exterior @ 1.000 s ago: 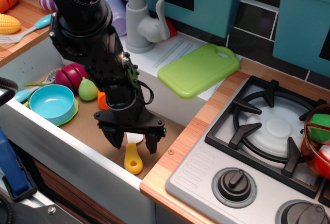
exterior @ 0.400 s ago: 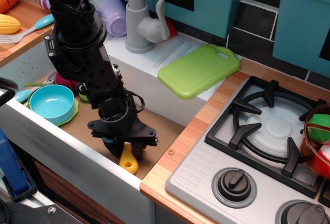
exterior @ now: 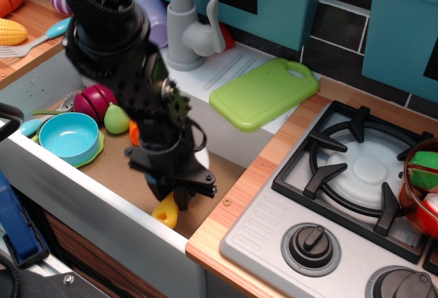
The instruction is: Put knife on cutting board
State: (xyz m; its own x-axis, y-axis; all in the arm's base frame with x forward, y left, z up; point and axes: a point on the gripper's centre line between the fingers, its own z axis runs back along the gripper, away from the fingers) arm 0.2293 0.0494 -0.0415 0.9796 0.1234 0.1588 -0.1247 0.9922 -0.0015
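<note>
The knife shows its yellow handle [exterior: 166, 213], sticking out below my gripper [exterior: 175, 196] over the brown sink floor near the front right corner. The white blade is partly hidden behind the gripper, with part of it showing to the right. The black fingers stand close together around the knife, so the gripper looks shut on it. The lime-green cutting board [exterior: 263, 93] lies on the white counter behind the sink, up and to the right of the gripper, with its handle hole at the far right end. Nothing lies on the board.
A blue bowl [exterior: 68, 137] on a green plate, a purple onion [exterior: 96, 99] and a green pear [exterior: 116, 118] lie in the sink's left part. The grey faucet [exterior: 186, 31] stands behind. The stove [exterior: 356, 175] is to the right, past a wooden counter strip [exterior: 239, 209].
My gripper came down over the knife, its open fingers closed on it, and the arm has now shifted slightly right with the yellow handle tilted under the fingers.
</note>
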